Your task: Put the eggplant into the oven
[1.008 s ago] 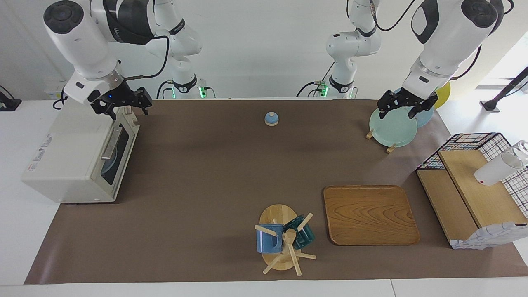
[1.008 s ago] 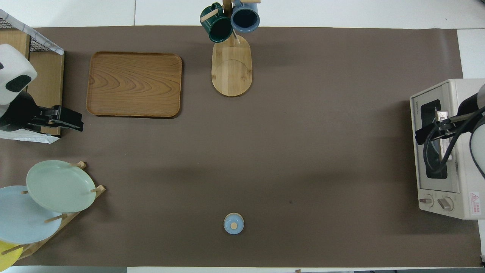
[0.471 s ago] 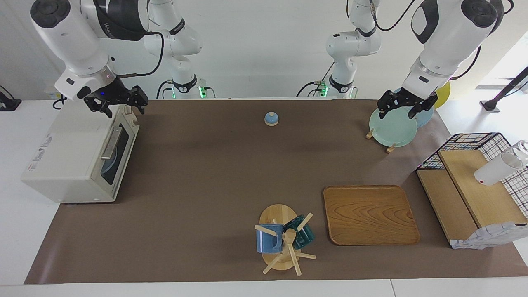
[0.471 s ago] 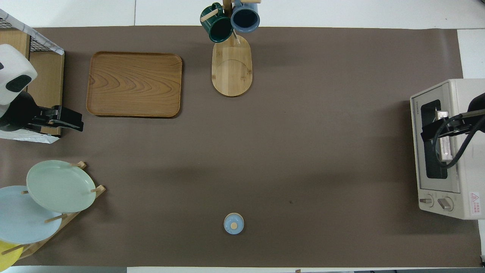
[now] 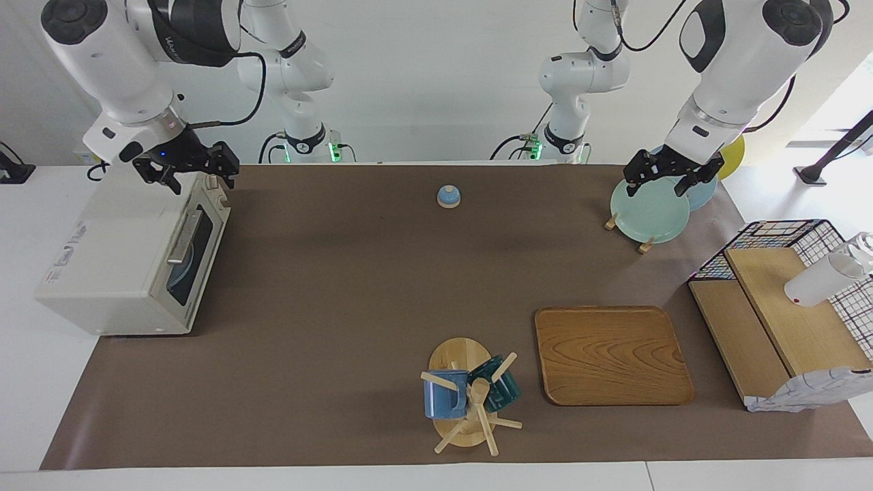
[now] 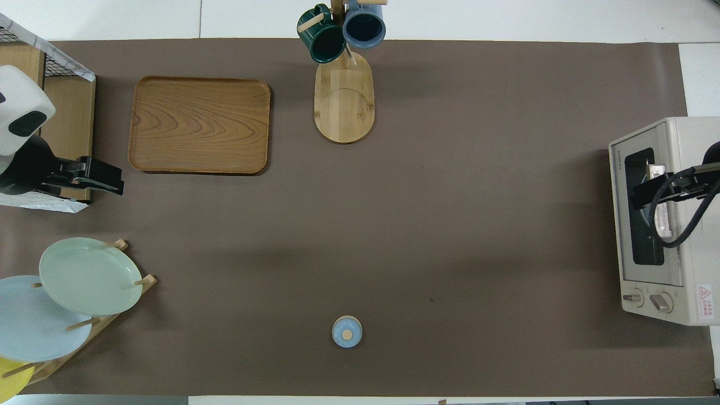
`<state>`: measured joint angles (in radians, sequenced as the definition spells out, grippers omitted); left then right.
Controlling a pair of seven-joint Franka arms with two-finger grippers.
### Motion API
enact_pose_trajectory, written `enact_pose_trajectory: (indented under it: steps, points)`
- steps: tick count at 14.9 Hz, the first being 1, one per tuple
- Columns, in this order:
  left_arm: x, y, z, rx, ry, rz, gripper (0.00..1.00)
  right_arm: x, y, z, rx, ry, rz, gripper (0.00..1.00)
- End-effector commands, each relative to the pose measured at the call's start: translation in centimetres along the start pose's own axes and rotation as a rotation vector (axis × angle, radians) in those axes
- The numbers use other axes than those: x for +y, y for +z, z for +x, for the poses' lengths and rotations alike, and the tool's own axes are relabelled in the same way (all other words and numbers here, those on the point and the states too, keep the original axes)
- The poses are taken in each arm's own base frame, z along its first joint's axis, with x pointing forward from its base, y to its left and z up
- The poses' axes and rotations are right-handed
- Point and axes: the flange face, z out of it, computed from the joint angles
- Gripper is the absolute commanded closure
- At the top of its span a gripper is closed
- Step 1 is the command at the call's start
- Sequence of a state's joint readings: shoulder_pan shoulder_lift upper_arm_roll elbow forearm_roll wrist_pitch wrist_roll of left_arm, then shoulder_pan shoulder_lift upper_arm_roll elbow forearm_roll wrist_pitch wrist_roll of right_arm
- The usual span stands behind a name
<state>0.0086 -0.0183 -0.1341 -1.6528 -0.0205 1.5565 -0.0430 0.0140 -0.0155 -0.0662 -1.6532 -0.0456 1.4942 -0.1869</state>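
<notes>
The cream-white oven [image 5: 116, 266] stands at the right arm's end of the table with its glass door shut and its bar handle [image 5: 183, 239] showing; it also shows in the overhead view [image 6: 655, 275]. The eggplant is not in view; only a dim pale shape shows through the door window. My right gripper [image 5: 198, 179] is open and empty in the air over the oven's corner nearest the robots, and in the overhead view [image 6: 641, 197] it covers the door. My left gripper [image 5: 665, 185] is open and empty in the air near the plate rack and the shelves.
A pale green plate [image 5: 648, 211] and a blue one stand in a wooden rack at the left arm's end. A small blue lidded dish [image 5: 448, 196] sits near the robots. A wooden tray [image 5: 612, 354], a mug tree [image 5: 470, 395] and a wire basket with shelves [image 5: 784, 307] are farther out.
My right gripper has risen and drawn back from the oven's front toward the right arm's end. The oven door stays shut. The left arm has not moved.
</notes>
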Motion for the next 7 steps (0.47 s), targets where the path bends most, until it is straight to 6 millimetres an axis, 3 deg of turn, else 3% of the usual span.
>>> enact_pose_trajectory:
  steps: [1, 7]
  points:
    - [-0.31, -0.2, -0.41, 0.015, -0.004, -0.01, 0.0, 0.12, -0.68, -0.27, 0.013, 0.024, 0.025, 0.0]
    - [-0.31, -0.2, -0.41, 0.015, -0.006, -0.01, 0.0, -0.15, -0.86, -0.47, 0.016, 0.049, 0.025, 0.0]
